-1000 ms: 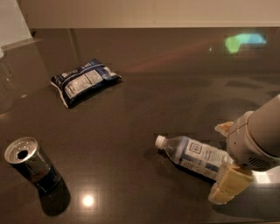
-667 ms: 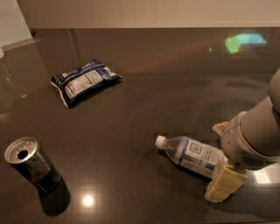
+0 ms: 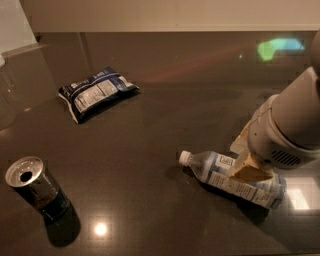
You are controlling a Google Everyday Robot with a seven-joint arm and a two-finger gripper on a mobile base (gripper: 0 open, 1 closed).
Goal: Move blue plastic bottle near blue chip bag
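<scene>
The blue plastic bottle [image 3: 225, 175] lies on its side on the dark table at the lower right, with its white cap pointing left. My gripper [image 3: 245, 159] reaches in from the right and is over the bottle's middle. One beige finger [image 3: 250, 172] rests against the bottle's upper side and the other [image 3: 240, 142] is behind it, but the jaws are not closed on the bottle's body. The bottle still rests on the table. The blue chip bag [image 3: 96, 92] lies flat at the upper left, far from the bottle.
A shiny dark metal can [image 3: 36, 187] stands upright at the lower left. A clear container [image 3: 6, 95] stands at the far left edge. The table's back edge meets a pale wall [image 3: 175, 15].
My arm has shifted up and to the left. The near finger has moved from in front of the bottle onto it, narrowing the gap. The bottle has rolled slightly away.
</scene>
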